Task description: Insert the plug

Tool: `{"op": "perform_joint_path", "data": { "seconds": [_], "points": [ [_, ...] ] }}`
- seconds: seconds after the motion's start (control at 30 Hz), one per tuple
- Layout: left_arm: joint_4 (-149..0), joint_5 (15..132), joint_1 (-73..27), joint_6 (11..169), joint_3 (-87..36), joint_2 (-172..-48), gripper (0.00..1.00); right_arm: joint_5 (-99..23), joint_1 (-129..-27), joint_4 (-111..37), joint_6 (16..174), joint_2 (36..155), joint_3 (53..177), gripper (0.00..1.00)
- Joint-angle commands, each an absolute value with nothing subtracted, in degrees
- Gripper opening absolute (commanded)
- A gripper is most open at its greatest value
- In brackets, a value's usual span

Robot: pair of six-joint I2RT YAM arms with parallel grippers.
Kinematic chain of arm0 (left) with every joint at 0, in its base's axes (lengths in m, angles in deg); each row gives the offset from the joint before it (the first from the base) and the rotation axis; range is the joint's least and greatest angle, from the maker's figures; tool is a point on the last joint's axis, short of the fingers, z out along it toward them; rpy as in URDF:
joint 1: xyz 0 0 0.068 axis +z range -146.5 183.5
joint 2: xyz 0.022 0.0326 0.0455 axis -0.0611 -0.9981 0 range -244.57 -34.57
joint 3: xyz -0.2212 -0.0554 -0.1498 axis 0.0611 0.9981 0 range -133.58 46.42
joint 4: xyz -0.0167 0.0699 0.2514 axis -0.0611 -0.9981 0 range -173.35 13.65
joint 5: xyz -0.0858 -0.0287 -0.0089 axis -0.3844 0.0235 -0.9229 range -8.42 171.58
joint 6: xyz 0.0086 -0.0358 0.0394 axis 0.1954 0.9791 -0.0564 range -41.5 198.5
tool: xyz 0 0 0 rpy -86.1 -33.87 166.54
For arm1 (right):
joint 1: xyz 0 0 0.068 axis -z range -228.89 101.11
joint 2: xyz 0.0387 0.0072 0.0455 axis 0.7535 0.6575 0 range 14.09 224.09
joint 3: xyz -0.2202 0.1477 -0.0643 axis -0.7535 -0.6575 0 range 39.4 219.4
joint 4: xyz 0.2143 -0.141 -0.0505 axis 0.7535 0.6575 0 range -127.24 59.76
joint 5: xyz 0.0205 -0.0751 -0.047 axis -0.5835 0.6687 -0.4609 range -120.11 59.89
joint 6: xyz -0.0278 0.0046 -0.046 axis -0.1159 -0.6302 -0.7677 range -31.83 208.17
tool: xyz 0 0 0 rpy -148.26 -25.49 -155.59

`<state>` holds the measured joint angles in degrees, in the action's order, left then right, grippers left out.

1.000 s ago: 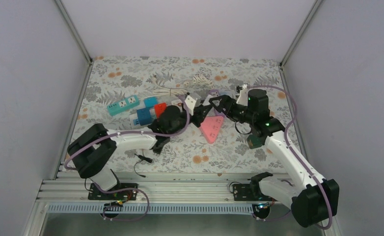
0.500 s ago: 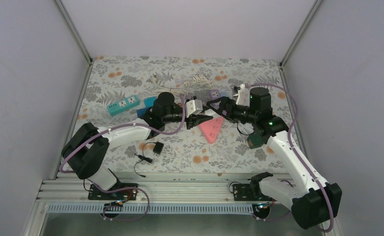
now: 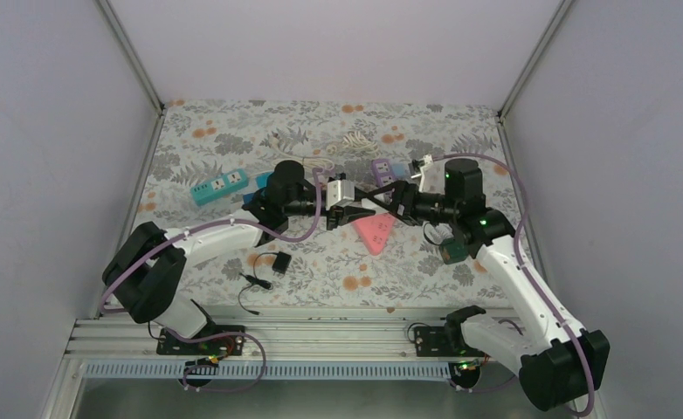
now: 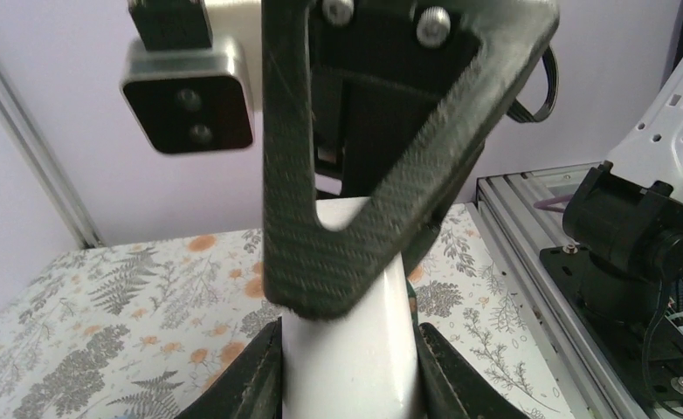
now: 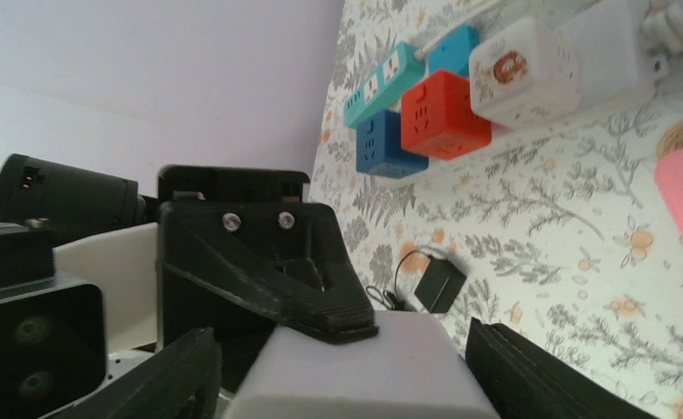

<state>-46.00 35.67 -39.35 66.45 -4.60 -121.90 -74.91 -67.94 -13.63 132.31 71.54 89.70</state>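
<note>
left gripper (image 4: 348,388): clenched on white block (image 4: 347,349), one finger on each side face, held in the air over mid-table.
right gripper (image 5: 347,384): fingers bracket the same block across its other faces; biting or just close, can't tell.
plug: judged to be that block; prongs not visible in any view.
step: looks like an arm-to-arm regrasp ahead of insertion.
do it well: get a firm bite with right before left lets go. One arm releases at a time, no twisting. Leave the prong face free, then square it to the socket.
sockets: teal strip (image 5: 382,83), blue cube (image 5: 390,144), red cube (image 5: 443,109) and white cube (image 5: 521,70) grouped on the table, well apart from the block. Nothing seen plugged into the visible faces.
loose: black adapter (image 3: 277,262) near the left arm; pink wedge (image 3: 375,229) below the grippers.
</note>
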Motion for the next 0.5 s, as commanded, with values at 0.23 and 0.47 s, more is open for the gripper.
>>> {"op": "perform_joint_path", "data": {
  "seconds": [0.23,0.47],
  "points": [
    [-45.1,35.5,-38.6,62.8,-4.7,-119.9,0.22,-79.5,-68.0,-17.7,136.8,72.4,88.3,0.45],
    [-45.0,43.5,-38.5,66.3,-3.4,-118.6,0.61,-70.9,-67.5,-16.0,134.7,72.4,89.5,0.41]
  ]
}}
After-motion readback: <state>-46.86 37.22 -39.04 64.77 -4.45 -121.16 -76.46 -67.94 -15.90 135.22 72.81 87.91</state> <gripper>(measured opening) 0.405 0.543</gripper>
